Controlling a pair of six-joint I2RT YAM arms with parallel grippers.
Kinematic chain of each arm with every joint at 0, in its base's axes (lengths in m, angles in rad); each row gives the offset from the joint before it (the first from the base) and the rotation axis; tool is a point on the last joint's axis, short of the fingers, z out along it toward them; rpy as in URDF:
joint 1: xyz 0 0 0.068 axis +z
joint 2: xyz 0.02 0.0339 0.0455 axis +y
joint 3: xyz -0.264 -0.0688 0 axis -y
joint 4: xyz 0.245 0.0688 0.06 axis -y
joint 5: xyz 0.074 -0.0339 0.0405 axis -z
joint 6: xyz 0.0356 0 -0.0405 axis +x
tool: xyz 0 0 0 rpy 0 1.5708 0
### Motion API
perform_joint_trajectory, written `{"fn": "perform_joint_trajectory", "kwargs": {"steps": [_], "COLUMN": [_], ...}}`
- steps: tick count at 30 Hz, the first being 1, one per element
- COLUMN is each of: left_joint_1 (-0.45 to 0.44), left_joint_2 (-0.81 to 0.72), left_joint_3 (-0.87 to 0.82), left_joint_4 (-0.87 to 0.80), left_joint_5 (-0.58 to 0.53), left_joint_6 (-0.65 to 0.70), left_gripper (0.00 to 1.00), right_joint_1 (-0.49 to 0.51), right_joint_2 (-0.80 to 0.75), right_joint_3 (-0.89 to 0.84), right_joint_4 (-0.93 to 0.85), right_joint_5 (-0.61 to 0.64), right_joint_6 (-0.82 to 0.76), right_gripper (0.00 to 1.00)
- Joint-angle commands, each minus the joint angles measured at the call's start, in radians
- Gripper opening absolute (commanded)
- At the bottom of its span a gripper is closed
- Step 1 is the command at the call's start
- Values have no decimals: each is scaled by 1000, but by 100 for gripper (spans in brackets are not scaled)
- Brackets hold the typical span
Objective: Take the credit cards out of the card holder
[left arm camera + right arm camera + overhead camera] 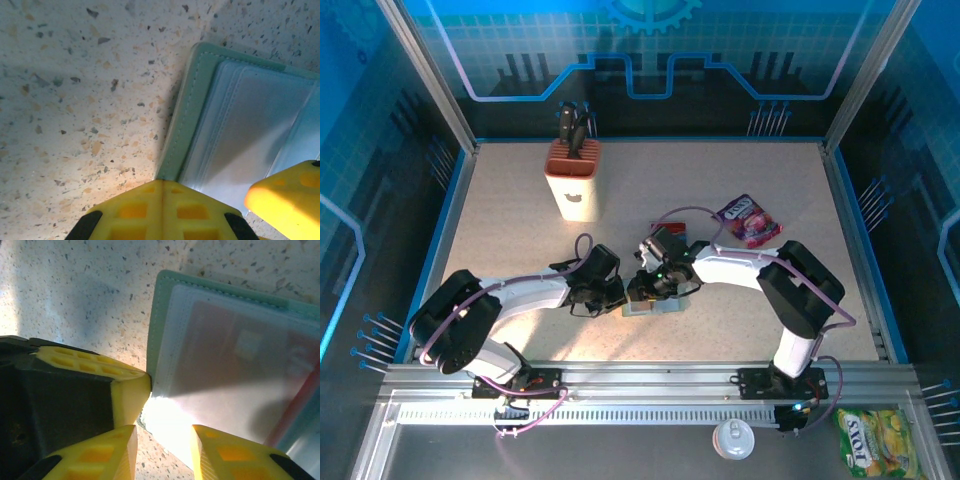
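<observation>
The card holder point(657, 304) lies open and flat on the speckled table, between the two grippers. In the left wrist view its grey-green stitched edge point(187, 120) runs down to my left gripper point(162, 182), which is shut with its tip touching the holder's near corner. My right gripper point(162, 432) is open, its fingers standing either side of the holder's corner point(165, 365). A credit card point(240, 355) shows dimly through the clear sleeve, a red band at its right. The left gripper's yellow finger point(127, 392) presses against the holder's edge. From above, the left gripper point(618, 295) and right gripper point(642, 290) almost meet.
A tan knife block point(572, 180) stands at the back left. A purple snack packet point(748, 220) lies behind the right arm. Off the table at the front right lie a yellow packet point(878, 440) and a white lid point(733, 437).
</observation>
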Motion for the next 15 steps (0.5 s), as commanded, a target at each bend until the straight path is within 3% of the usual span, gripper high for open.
{"fn": "perform_joint_trajectory", "kwargs": {"steps": [1,15], "left_joint_1": [15,24], "left_joint_2": [7,11], "left_joint_3": [-20,-16], "left_joint_4": [-26,-32], "left_joint_5": [-17,-13], "left_joint_6": [25,34], "left_gripper": [0,0], "right_joint_1": [12,2], "right_joint_2": [17,13], "right_joint_3": [24,46], "right_joint_4": [-35,-167], "right_joint_5": [5,93], "right_joint_6": [7,-36], "right_gripper": [35,37]}}
